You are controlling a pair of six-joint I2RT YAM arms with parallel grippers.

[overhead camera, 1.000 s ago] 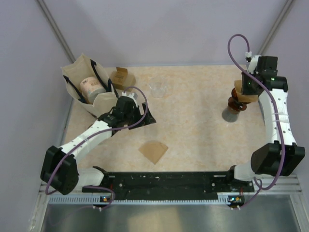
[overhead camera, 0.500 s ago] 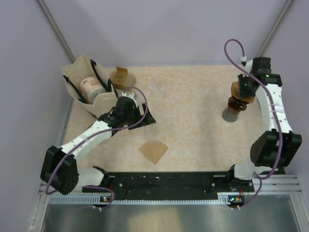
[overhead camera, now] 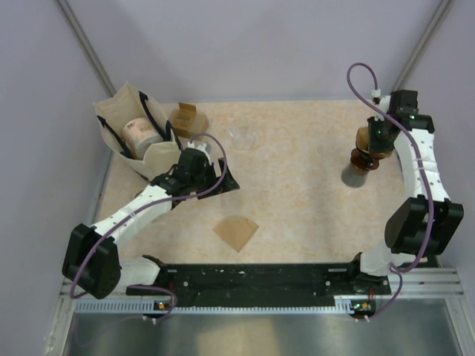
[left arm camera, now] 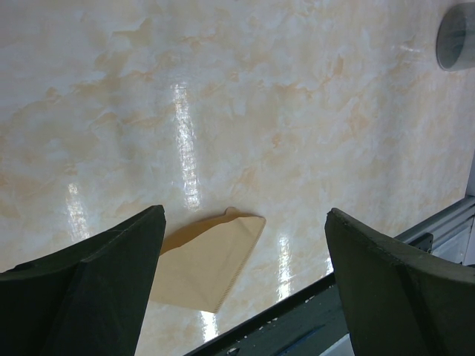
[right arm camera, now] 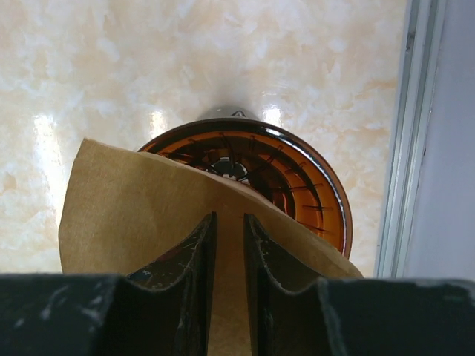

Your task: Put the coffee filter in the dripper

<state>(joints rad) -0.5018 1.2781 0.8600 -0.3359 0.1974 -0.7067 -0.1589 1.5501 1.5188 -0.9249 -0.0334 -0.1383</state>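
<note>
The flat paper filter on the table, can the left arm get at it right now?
Probably yes: the left gripper hangs open near the flat filter, which lies alone on bare table, with nothing between them.

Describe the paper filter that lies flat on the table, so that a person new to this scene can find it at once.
Start at the black rail along the near edge of the table; just beyond it, left of centre, a brown fan-shaped filter lies flat. Unlike the second filter, pinched in the right hand above the amber dripper, this one lies alone with nothing touching it.
</note>
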